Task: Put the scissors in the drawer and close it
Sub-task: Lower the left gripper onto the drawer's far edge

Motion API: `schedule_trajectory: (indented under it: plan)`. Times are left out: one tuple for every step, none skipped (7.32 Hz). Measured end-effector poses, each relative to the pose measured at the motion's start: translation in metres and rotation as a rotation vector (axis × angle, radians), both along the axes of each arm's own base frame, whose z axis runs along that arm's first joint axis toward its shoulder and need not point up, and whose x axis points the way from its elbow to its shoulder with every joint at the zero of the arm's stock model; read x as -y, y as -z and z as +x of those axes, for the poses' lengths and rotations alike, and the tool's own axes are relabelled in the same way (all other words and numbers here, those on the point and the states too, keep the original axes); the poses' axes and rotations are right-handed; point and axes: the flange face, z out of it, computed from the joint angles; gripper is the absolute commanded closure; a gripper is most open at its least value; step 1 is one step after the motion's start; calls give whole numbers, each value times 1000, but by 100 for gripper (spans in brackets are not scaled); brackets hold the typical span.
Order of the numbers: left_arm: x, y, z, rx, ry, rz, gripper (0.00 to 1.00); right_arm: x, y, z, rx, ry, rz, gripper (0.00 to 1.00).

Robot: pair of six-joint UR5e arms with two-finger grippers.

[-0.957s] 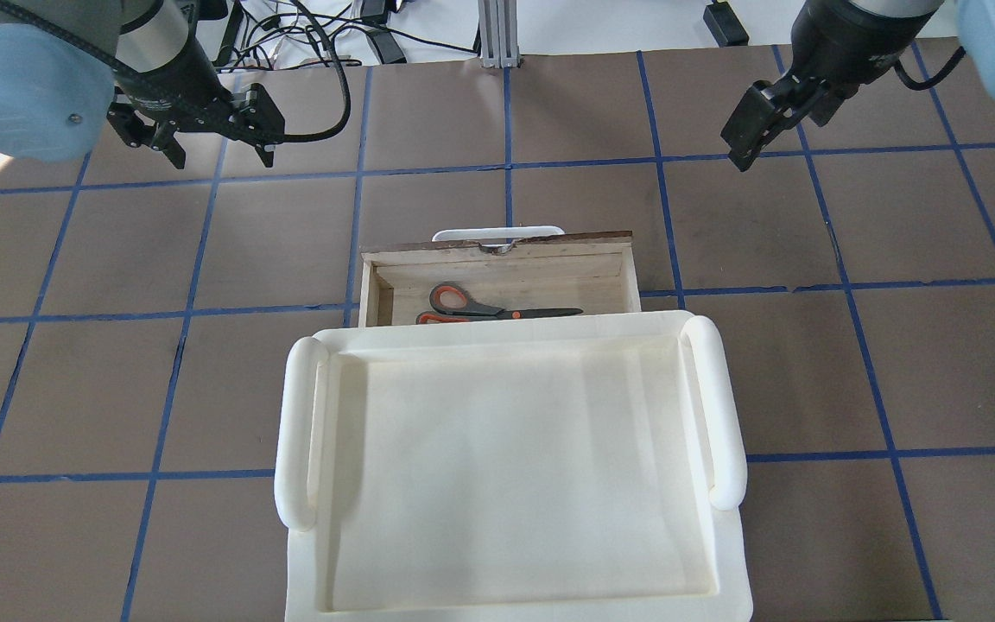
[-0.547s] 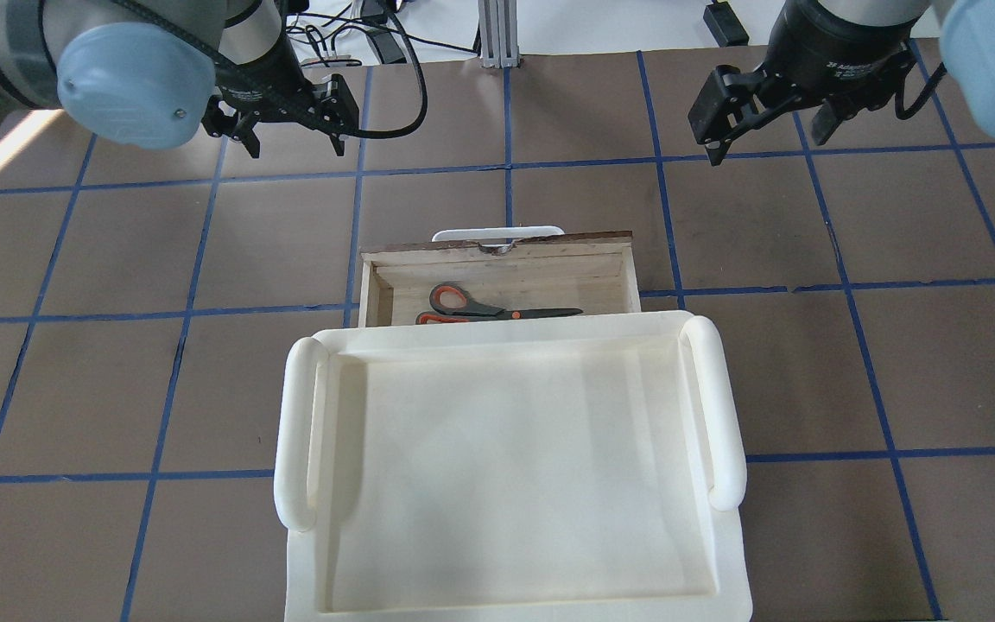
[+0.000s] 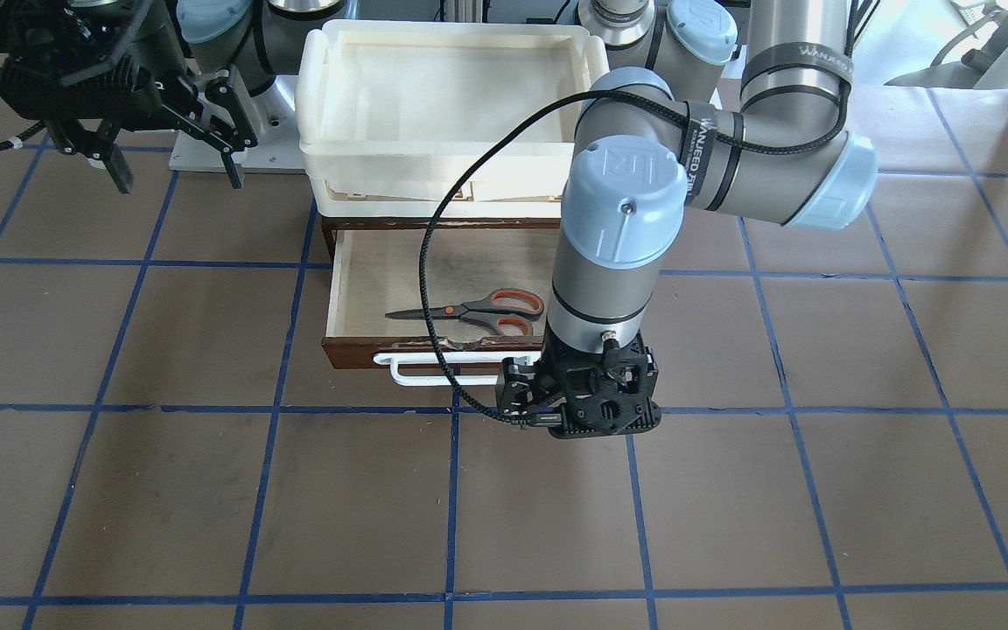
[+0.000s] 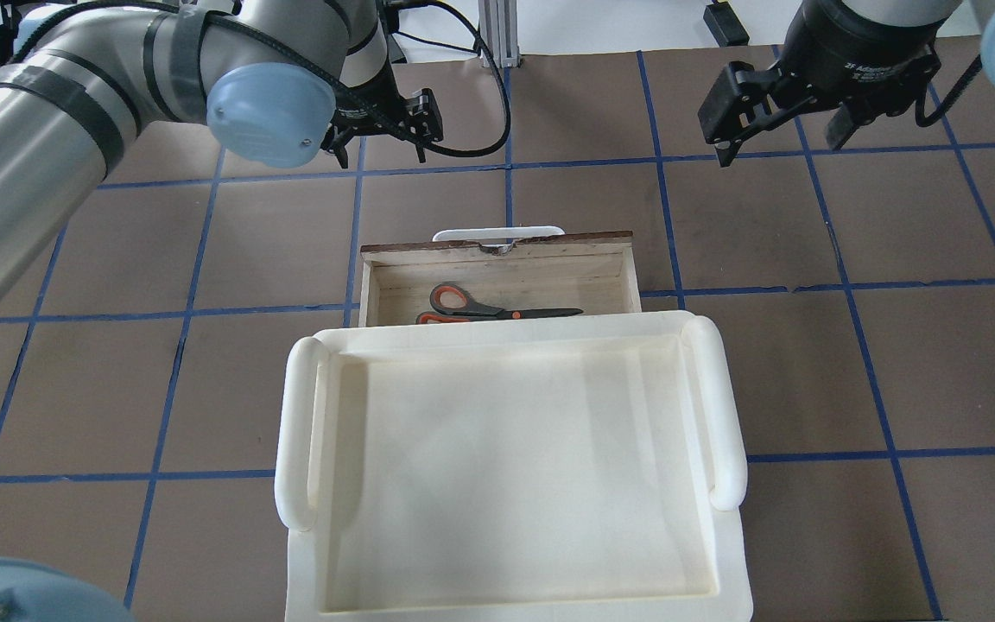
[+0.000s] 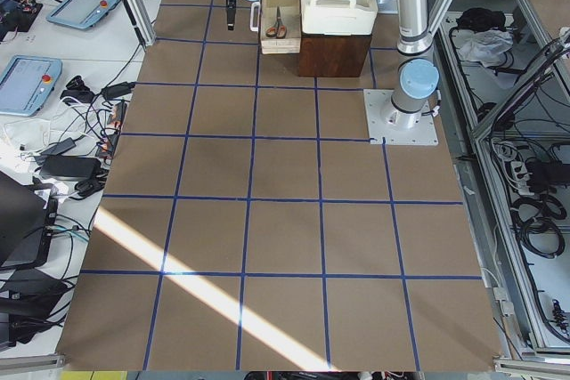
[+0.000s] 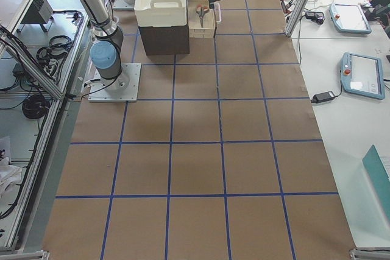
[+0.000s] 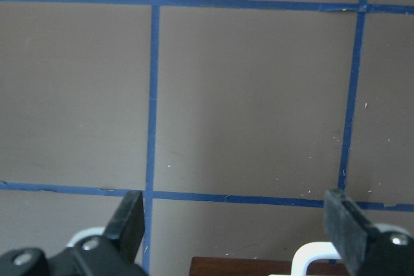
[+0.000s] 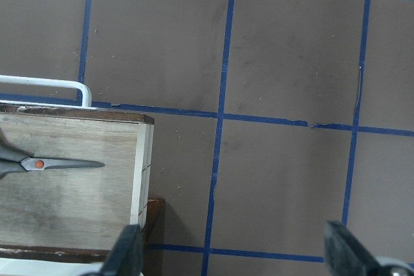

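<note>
With scissors (image 4: 497,307) flat inside the open drawer (image 4: 497,244), lower spread left hand (image 7: 236,216) just beyond the drawer's white handle (image 4: 497,232), then push squarely inward; hold spread right hand (image 8: 234,247) clear of the drawer.

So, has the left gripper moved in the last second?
Yes. In the overhead view the left gripper has swept rightward, from well left of the drawer to roughly in line with its left end.
</note>
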Motion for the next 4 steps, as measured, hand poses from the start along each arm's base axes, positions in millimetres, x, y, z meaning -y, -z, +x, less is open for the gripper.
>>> schedule_trajectory:
  plan:
    - [3, 18, -13, -4, -14, 10, 0, 0, 1, 1, 12, -2, 2, 0]
    - [4, 34, -23, -7, -30, 24, 0, -1, 2, 2, 26, -4, 2, 0]
    - [5, 48, -31, -7, -42, 43, 0, -1, 2, 2, 32, -6, 3, 0]
    - [6, 59, -34, -3, -46, 65, 0, -1, 2, 3, 34, -8, 4, 0]
